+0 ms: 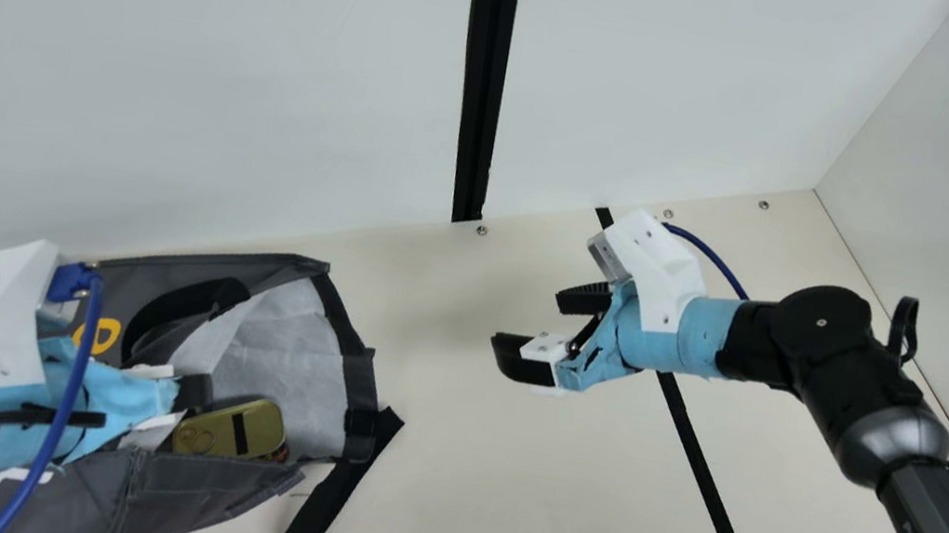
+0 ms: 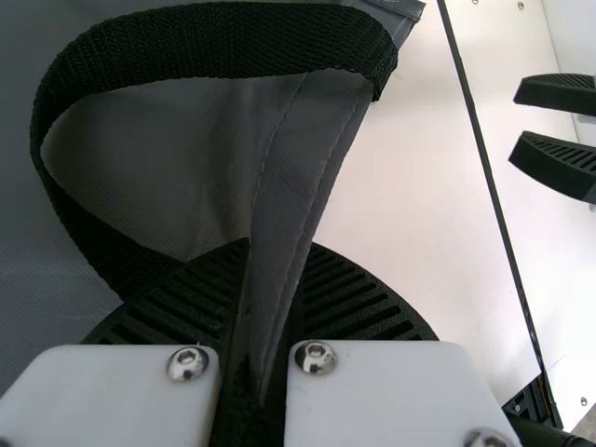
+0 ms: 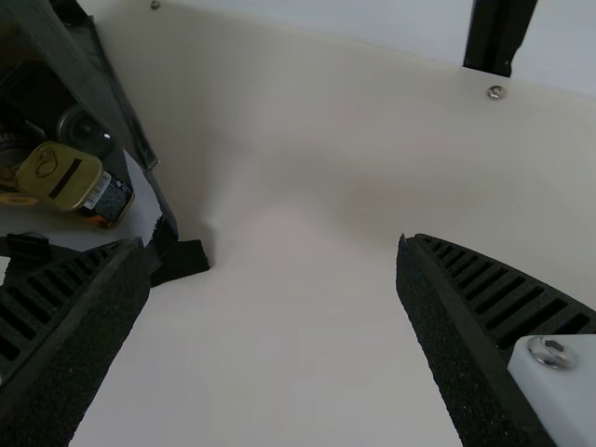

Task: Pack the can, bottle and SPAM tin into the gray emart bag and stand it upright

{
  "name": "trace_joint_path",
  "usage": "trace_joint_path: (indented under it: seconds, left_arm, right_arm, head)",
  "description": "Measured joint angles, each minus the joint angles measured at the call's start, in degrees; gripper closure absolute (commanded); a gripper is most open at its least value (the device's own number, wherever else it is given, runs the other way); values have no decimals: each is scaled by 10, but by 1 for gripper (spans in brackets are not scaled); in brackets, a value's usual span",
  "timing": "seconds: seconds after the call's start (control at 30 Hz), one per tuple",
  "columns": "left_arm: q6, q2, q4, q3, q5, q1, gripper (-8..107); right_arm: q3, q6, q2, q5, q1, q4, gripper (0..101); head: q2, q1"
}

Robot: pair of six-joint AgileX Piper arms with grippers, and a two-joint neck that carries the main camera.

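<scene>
The gray emart bag (image 1: 201, 489) is lying on the table (image 1: 427, 457), its mouth facing toward the right arm; the SPAM tin (image 1: 223, 436) is resting inside the bag, close to its mouth; beside the tin within the bag, a dark round end (image 3: 84, 130) is showing in the right wrist view, and I cannot tell whether it is belonging to the can or the bottle.

The left gripper (image 1: 194, 392) is reaching over the bag and is clamping a gray fabric fold (image 2: 279, 270) of it between its two fingers; the black handle (image 2: 186, 42) is looping just beside that fold of the bag. The right gripper (image 1: 533, 327) is hovering above the table, out beyond the mouth of the bag and apart from it; its two fingers are standing well apart, with nothing between them. A black strip (image 1: 337, 495) is lying just beside the bag's mouth.
</scene>
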Motion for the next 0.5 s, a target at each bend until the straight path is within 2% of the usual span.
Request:
trace_joint_path:
  seconds: [0.5]
  left_arm:
    - [0,0,0,0,0,0,107]
  right_arm:
    - [-16,-47,60,16,38,25,6]
  head:
    - [1,0]
